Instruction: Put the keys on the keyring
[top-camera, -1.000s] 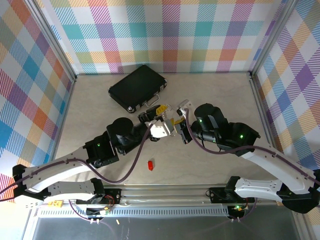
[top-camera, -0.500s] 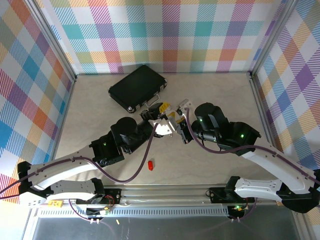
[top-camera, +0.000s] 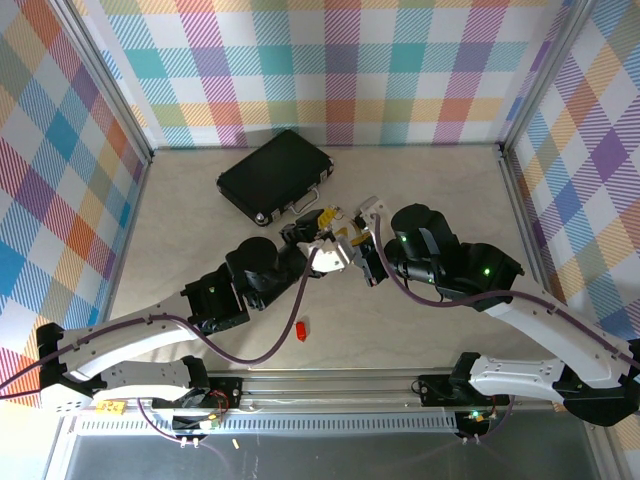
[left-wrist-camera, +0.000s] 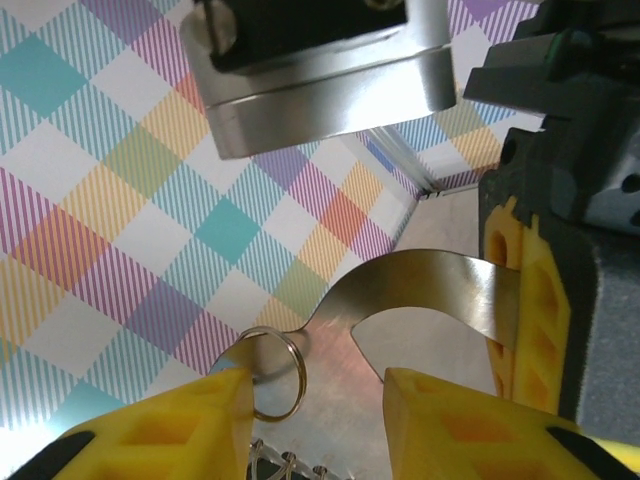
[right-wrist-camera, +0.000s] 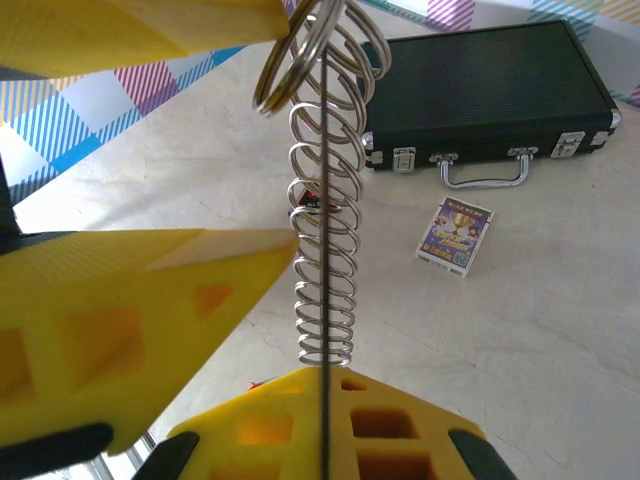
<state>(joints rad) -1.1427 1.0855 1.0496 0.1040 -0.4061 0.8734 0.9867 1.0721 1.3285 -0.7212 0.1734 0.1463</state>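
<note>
Since a second ago only the left arm has moved, sliding forward and toward the right arm, while the red key (top-camera: 301, 329) lies where it lay. It sits alone on the bare desk (top-camera: 430, 190), just ahead of the rail between the two arm bases and well apart from both pincers.

The keyring (right-wrist-camera: 325, 290) is up off the desk, in the middle between the two arms. From the right wrist it shows as a silver coil strung along a thin straight edge. From the left wrist it shows as a flat, curved metal hook. The right pincer (right-wrist-camera: 325, 400) is clenched on the lower end of that thin edge. A small split ring (left-wrist-camera: 302, 368) hangs at the keyring's far end.

The left pincer (left-wrist-camera: 320, 390) stands partly released, with its yellow fingers on either side of that end. One fingertip touches the split ring and the other is apart from it.

Beyond the arms, a black case (top-camera: 275, 175) lies flat near the back wall. A small pack of cards (right-wrist-camera: 454, 236) rests just in front of its handle.
</note>
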